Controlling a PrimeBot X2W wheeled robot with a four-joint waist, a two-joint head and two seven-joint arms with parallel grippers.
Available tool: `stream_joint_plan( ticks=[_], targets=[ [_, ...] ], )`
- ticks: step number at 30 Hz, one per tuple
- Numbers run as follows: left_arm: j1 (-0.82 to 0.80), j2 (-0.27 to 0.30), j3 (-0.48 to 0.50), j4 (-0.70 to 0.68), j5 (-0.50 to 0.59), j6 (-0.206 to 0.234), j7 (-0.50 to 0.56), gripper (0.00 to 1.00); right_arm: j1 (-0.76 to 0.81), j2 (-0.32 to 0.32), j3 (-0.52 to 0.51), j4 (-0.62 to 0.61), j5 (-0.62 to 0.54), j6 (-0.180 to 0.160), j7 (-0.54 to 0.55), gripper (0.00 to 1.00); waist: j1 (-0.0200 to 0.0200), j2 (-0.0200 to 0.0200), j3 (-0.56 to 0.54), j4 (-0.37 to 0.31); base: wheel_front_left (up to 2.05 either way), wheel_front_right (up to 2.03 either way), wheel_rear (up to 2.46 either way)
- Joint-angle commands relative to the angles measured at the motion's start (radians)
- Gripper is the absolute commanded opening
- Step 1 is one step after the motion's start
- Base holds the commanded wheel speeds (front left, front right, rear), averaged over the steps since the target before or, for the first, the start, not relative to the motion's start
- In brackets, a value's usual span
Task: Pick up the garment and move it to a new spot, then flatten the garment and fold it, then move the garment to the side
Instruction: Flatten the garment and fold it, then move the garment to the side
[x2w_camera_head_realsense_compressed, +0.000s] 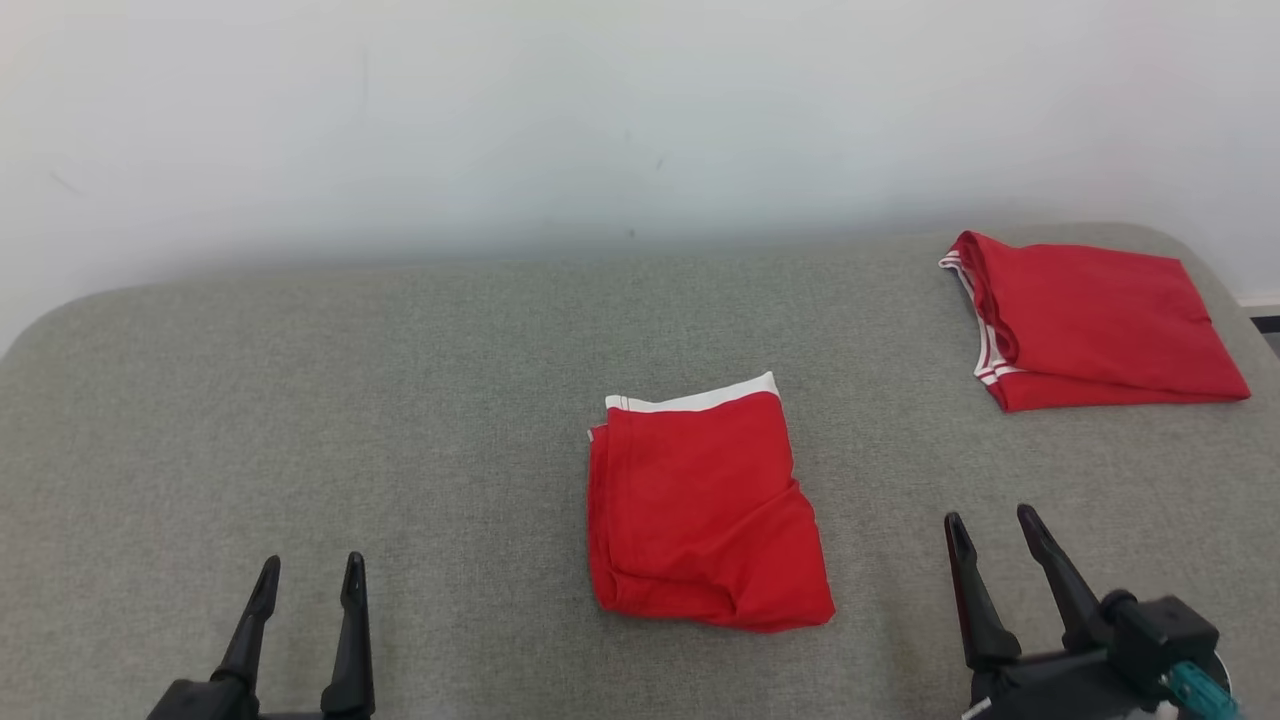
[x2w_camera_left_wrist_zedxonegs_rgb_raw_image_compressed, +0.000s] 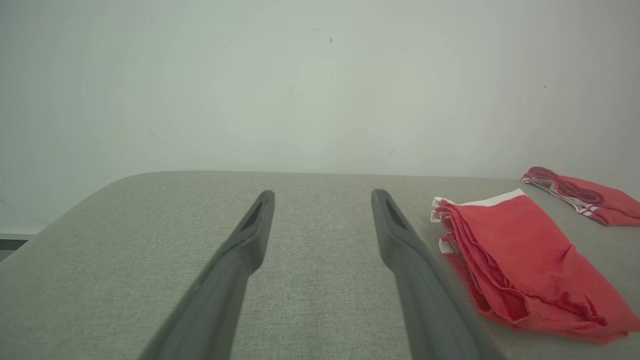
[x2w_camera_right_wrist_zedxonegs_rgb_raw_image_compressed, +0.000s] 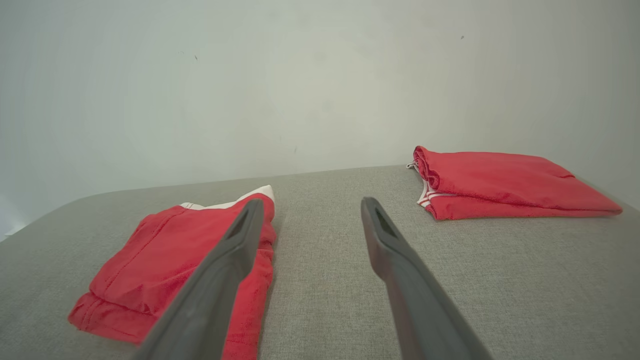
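Note:
A red garment (x2w_camera_head_realsense_compressed: 700, 505) with a white band along its far edge lies folded into a compact rectangle at the middle of the grey padded table (x2w_camera_head_realsense_compressed: 400, 400). It appears at the right in the left wrist view as the red garment (x2w_camera_left_wrist_zedxonegs_rgb_raw_image_compressed: 525, 265) and at the left in the right wrist view as the red garment (x2w_camera_right_wrist_zedxonegs_rgb_raw_image_compressed: 160, 265). My left gripper (x2w_camera_head_realsense_compressed: 310, 570) stands open at the lower left, well clear of the cloth. My right gripper (x2w_camera_head_realsense_compressed: 992, 522) stands open at the lower right, a short way from the garment's right side. Neither holds anything.
A second folded red garment (x2w_camera_head_realsense_compressed: 1090, 320) with white striped trim lies at the table's far right corner. A pale wall (x2w_camera_head_realsense_compressed: 600, 120) rises right behind the table. The table's corners are rounded at the far left and far right.

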Motion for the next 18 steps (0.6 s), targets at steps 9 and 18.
stream_joint_plan(
  ticks=[9,18],
  targets=[
    [0.064,0.003,0.038,-0.029,0.036,0.011,-0.003,1.00,0.119,0.018,-0.039,-0.095,-0.034,-0.003,0.004,1.00,0.0001,0.0000,-0.020,-0.013,0.00,0.00,0.00],
    [0.089,0.008,0.062,-0.045,0.037,0.014,-0.003,1.00,0.161,0.038,-0.054,-0.140,-0.039,-0.003,0.017,1.00,0.0001,0.0000,-0.024,-0.003,0.00,0.00,0.00]
  ],
)
